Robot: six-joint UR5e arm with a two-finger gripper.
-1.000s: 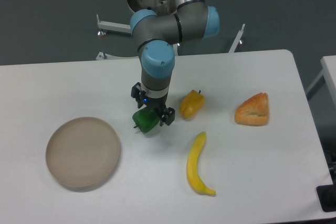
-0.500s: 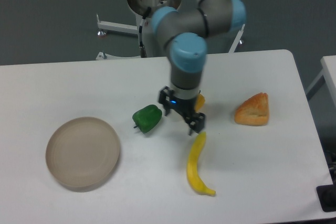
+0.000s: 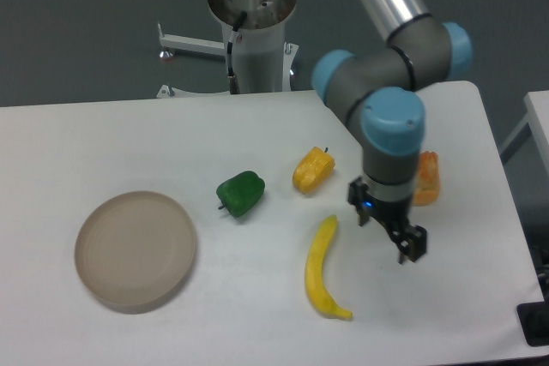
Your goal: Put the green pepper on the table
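**Pepper released, arm clearing off to the right**

Our end effector point(image 3: 389, 231) sits at about 4 o'clock from table centre, fingers spread apart and holding nothing. A second ago it was open above the green pepper; half a second ago it was over by the yellow pepper; now it has swung further right, well apart from the green one.

Nearest things out from it: the banana point(image 3: 323, 269) just at its 8–9 o'clock, lying on the table; the bread piece point(image 3: 426, 179) at its 1 o'clock, partly hidden behind the wrist; the yellow pepper point(image 3: 312, 170) at its 10 o'clock.

The green pepper point(image 3: 240, 194) lies on the bare table point(image 3: 103, 139) left of centre, on its side, stem pointing to 8 o'clock. It hasn't shifted since release. It's near the yellow pepper, not touching, and clear of the beige plate point(image 3: 135, 250) at its 8 o'clock.

We judge the task done: pepper on the table, free, stable. Only retreat remains.
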